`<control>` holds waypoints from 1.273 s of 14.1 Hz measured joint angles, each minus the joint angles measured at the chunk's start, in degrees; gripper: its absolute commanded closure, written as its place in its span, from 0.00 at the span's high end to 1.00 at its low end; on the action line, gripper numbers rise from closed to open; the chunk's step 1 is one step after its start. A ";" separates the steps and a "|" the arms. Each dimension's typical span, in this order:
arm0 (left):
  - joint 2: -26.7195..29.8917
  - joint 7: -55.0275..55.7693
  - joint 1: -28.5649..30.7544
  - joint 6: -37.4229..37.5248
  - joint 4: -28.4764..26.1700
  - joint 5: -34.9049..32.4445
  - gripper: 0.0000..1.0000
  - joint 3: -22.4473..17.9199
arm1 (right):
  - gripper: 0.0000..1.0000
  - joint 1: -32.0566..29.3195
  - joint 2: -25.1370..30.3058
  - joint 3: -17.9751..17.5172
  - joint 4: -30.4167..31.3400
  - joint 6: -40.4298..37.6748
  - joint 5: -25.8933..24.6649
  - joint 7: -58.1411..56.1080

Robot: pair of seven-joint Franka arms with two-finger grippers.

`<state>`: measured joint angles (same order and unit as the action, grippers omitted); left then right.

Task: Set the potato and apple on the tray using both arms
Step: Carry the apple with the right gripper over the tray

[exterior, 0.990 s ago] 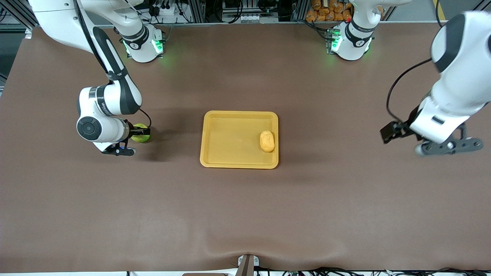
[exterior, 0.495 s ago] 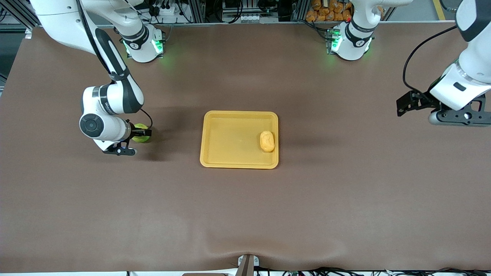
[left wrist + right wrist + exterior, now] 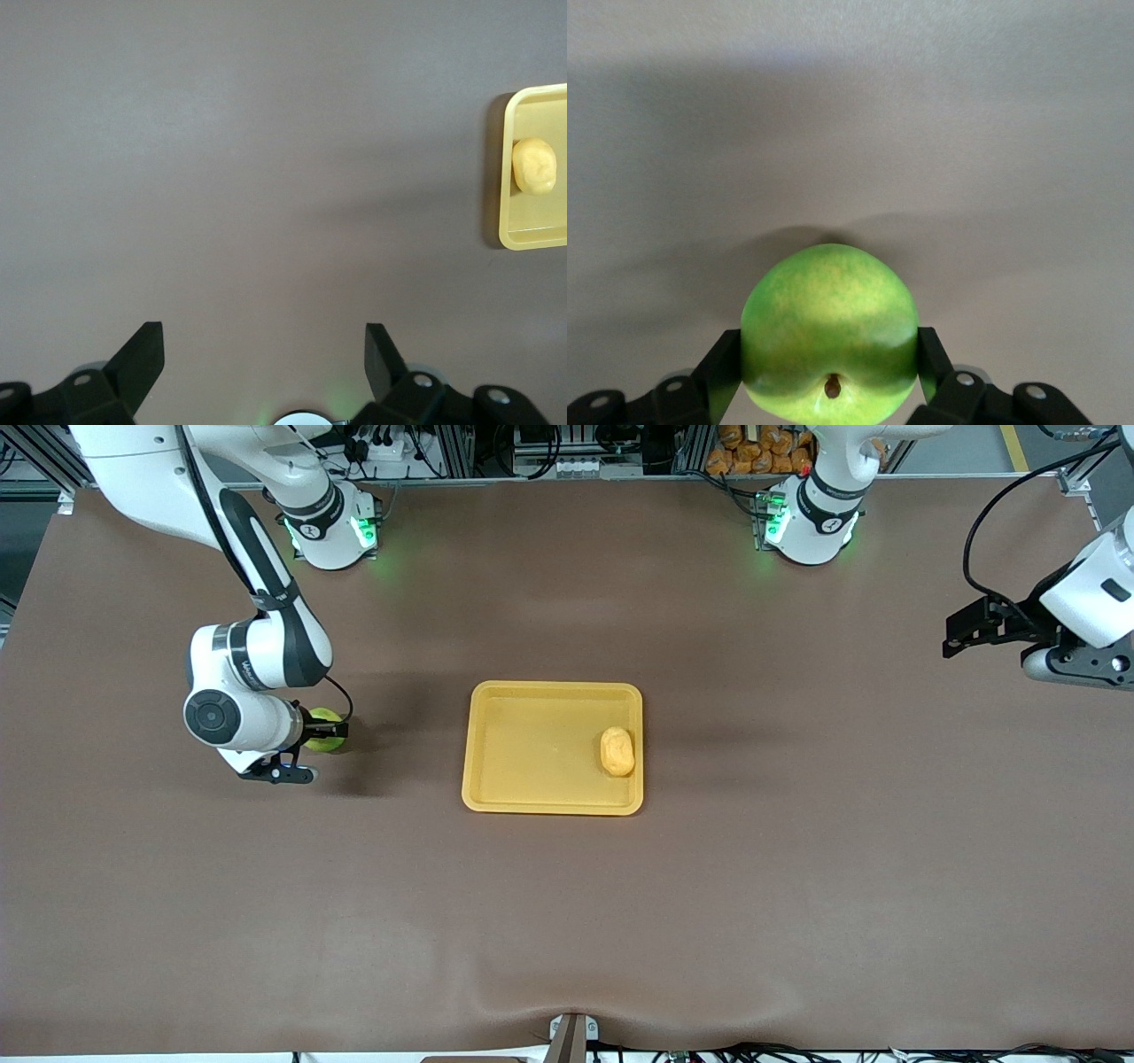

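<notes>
The yellow tray [image 3: 532, 748] lies mid-table. The yellow-tan potato [image 3: 617, 751] lies in it, at the side toward the left arm's end. The green apple [image 3: 325, 718] is beside the tray toward the right arm's end, mostly hidden by the right wrist. My right gripper [image 3: 330, 732] is shut on the apple [image 3: 828, 341], one finger [image 3: 725, 367] on each side, low at the table. My left gripper [image 3: 964, 631] is up over bare table at the left arm's end. It is open and empty [image 3: 263, 354]. Its wrist view shows the tray's edge [image 3: 532, 237] and the potato [image 3: 534, 166].
The brown table cover [image 3: 567, 921] is bare around the tray. Both arm bases, lit green, stand along the table edge farthest from the front camera [image 3: 332, 531] [image 3: 811, 522]. A small bracket [image 3: 571, 1036] sits at the nearest edge.
My left arm has swung away from the tray, toward its end of the table and its base. My right gripper has closed on the apple.
</notes>
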<state>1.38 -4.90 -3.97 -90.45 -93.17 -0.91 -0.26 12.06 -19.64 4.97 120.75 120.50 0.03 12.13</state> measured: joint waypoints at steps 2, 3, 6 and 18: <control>0.02 0.00 0.00 0.06 0.75 0.00 1.00 0.00 | 0.00 0.71 0.19 -0.30 -5.20 -5.92 1.94 0.68; 0.06 0.00 0.00 0.34 1.16 0.00 1.00 0.00 | 0.00 1.42 0.31 -0.37 -7.73 -8.58 3.52 1.18; 0.60 -0.74 0.00 1.45 1.65 0.00 1.00 0.02 | 0.00 5.45 0.44 -0.63 -12.68 -12.22 5.80 6.86; 1.15 -0.81 1.57 2.66 1.67 -0.01 1.00 -0.38 | 0.00 22.68 -10.50 -0.81 -26.01 -8.80 13.43 32.22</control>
<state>2.53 -5.71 -2.39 -87.79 -91.50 -0.91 -0.64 34.74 -30.14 4.16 94.74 111.70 13.46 44.35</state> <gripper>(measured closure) 0.000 0.159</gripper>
